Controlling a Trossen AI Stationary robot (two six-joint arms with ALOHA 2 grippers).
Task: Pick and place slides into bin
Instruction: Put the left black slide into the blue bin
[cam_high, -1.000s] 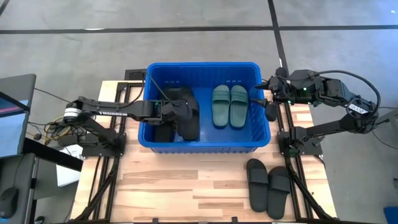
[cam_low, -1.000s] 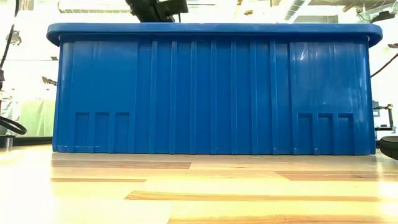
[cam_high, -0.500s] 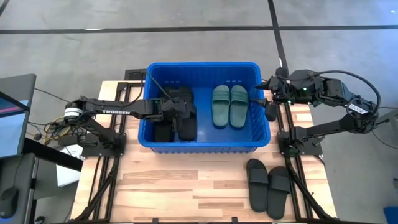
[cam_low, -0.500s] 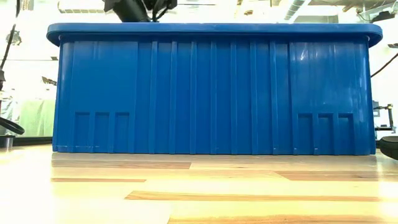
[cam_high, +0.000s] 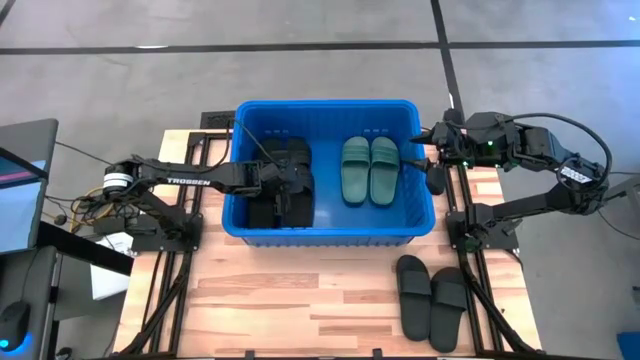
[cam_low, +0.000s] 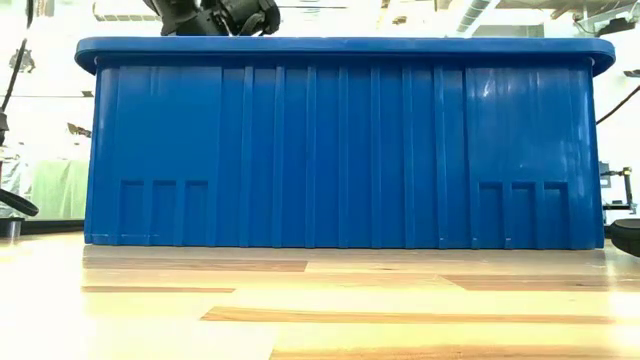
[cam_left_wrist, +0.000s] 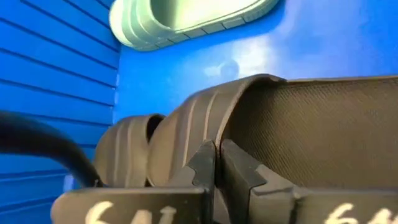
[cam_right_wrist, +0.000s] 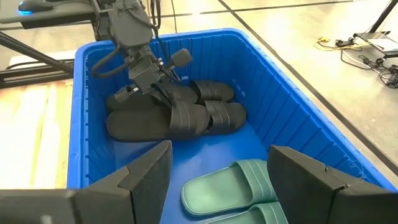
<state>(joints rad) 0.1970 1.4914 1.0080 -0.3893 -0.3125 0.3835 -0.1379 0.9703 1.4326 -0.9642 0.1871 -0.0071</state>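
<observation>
The blue bin (cam_high: 325, 104) stands at the table's far middle. Two teal-green slides (cam_high: 368, 170) lie side by side on its floor at the right. Several black slides (cam_high: 285, 190) lie piled at its left. My left gripper (cam_high: 283, 180) reaches into the bin from the left and is shut on a black slide (cam_left_wrist: 186, 130) of that pile. My right gripper (cam_right_wrist: 217, 186) is open and empty, just outside the bin's right rim (cam_high: 440, 152). Two more black slides (cam_high: 432, 295) lie on the table at the near right. My left gripper pinches the edge of the black slide's wide strap (cam_left_wrist: 217, 140) between its two fingers, one on the ribbed outer face and one on the textured inner face. The fingers come from the table's left, slanting down. The slide lies among the other black slides (cam_right_wrist: 186, 118) in the bin.
The bin's high ribbed walls (cam_low: 340, 150) surround the left gripper and hide its inside in the low view. Bare wooden table (cam_high: 300, 290) lies in front of the bin. A monitor (cam_high: 25, 170) and cables stand off the table's left.
My left gripper has gone down inside the bin, staying shut. The black slide it holds has gone with it, from slanting toward the bin's middle to lying close beside the other black slides.
</observation>
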